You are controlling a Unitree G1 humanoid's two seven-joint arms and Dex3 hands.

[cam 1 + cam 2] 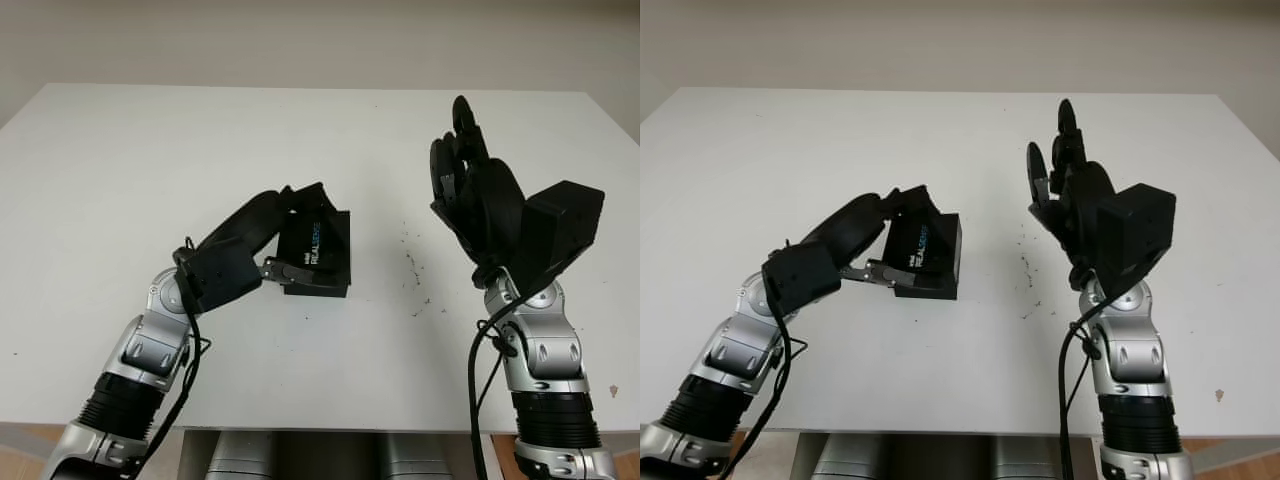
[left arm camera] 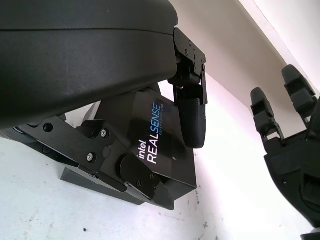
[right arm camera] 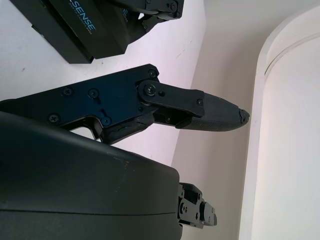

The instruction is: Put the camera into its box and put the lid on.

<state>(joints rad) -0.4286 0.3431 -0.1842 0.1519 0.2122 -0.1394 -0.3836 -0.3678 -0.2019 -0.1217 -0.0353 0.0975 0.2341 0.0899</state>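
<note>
left hand [image 1: 262, 243] grips the lid [image 1: 318, 250], fingers clamped on its near and far edges; lid printed "intel realsense", tilted, its low edge on the box [image 1: 322, 289]. box sits at the middle of the white table [image 1: 150, 150]. right hand [image 1: 478, 190], right of the box, is raised above the table, fingers released, holding nothing.

White table [image 1: 150, 150] is set against a plain pale wall [image 1: 300, 40]. Small dark specks [image 1: 412, 262] are scattered on its top right of centre. Even lighting, soft shadows cast.
</note>
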